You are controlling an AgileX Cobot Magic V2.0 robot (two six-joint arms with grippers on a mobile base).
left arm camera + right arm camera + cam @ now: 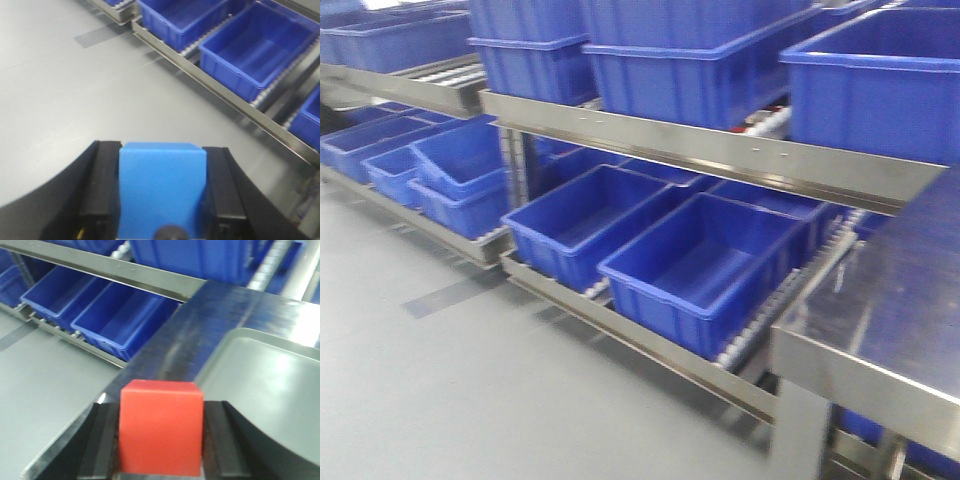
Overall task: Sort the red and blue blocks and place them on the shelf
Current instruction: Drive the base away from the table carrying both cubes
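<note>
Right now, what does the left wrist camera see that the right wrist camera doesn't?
Only the left wrist view shows the blue block, squeezed in the left gripper. Only the right wrist view shows the red block, squeezed in the right gripper, plus the shiny steel tabletop and the grey tray. Both show the grey floor and dark-blue crates sitting on the shelf.

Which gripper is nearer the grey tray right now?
Right. The right gripper, shut on the red block, hangs close beside the tray. The left gripper, holding the blue block, is over the floor, no tray in view.
</note>
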